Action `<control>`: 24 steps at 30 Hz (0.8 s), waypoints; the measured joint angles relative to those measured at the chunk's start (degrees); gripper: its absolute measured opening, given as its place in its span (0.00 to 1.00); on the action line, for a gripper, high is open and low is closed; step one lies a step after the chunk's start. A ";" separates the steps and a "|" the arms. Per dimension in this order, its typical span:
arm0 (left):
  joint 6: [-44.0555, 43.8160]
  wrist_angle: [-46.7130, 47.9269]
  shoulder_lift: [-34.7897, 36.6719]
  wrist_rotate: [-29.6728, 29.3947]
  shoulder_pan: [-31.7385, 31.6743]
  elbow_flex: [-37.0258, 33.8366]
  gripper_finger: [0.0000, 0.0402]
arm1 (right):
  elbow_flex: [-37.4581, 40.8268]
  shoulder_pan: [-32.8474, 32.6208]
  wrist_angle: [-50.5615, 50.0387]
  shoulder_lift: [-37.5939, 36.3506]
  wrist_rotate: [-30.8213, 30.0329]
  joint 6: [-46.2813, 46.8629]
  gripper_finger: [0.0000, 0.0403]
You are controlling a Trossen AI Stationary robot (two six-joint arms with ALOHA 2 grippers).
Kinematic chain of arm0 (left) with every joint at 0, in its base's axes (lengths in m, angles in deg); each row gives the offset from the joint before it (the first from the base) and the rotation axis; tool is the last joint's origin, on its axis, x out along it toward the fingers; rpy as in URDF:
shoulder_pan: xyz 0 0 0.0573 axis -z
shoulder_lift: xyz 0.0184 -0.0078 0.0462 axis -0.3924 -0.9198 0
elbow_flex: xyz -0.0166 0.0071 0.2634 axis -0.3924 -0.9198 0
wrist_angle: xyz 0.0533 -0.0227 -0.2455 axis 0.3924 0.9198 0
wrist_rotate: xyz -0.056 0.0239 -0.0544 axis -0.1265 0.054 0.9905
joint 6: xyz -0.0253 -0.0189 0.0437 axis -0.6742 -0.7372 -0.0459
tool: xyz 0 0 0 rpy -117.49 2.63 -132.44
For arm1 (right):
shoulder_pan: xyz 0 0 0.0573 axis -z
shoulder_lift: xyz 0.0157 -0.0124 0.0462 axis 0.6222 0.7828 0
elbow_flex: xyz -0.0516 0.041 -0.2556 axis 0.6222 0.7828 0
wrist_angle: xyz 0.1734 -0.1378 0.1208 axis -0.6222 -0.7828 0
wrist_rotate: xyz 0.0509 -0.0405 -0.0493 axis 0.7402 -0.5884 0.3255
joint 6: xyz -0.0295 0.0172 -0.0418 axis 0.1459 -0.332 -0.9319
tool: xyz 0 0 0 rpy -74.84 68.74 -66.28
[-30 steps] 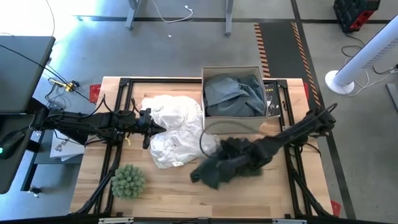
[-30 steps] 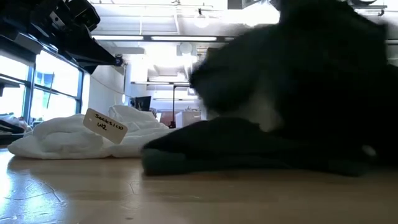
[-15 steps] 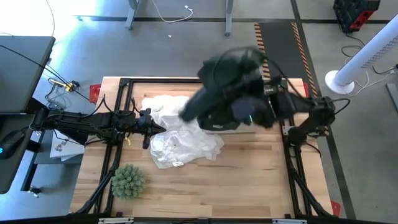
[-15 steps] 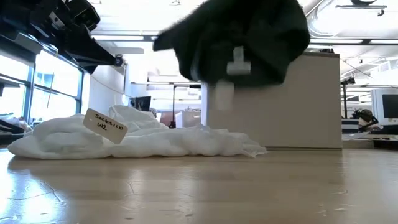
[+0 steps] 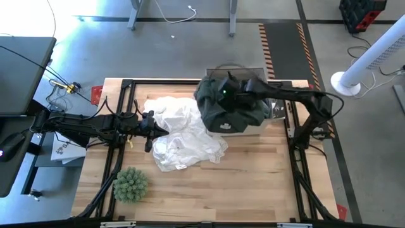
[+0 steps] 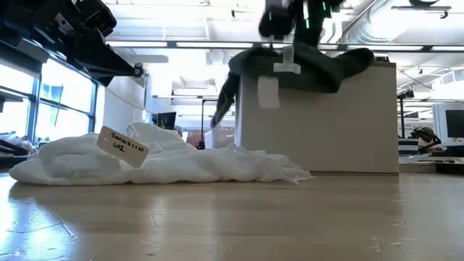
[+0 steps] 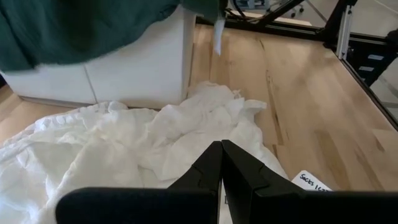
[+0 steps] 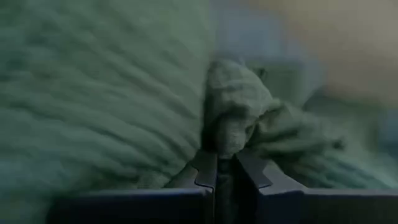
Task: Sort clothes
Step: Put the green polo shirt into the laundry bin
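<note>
The right gripper (image 5: 229,88) pinches the dark green garment (image 5: 223,109) directly above the white box (image 6: 319,119) at the table's far side; cloth drapes over its left rim.

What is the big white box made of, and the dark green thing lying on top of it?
The white box looks like stiff, matte cardboard or board: flat walls, straight edges. The dark green garment, pinched by the right gripper, seems a soft, fuzzy knit, drooping limply over the rim.
</note>
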 joint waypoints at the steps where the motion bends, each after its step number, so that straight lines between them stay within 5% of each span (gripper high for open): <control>1: 0.00 0.00 -0.01 0.00 0.00 0.00 0.02 | 3.17 0.61 3.63 0.19 2.65 -0.13 0.03; 7: 0.01 -0.07 -0.01 0.00 0.00 0.00 0.02 | 11.06 3.52 13.47 -0.01 11.15 1.25 0.12; 13: 0.02 -0.27 -0.01 -0.04 -0.02 0.00 0.02 | -2.41 4.24 -0.42 -1.34 12.34 -0.58 0.33; 18: -0.02 -0.26 -0.01 -0.04 -0.01 0.00 0.02 | -23.50 3.66 -16.34 -1.91 4.68 3.02 0.38; 24: -0.93 -0.20 0.00 -0.04 -0.02 0.00 0.02 | -39.83 -3.98 -18.67 -2.22 -12.95 0.32 0.38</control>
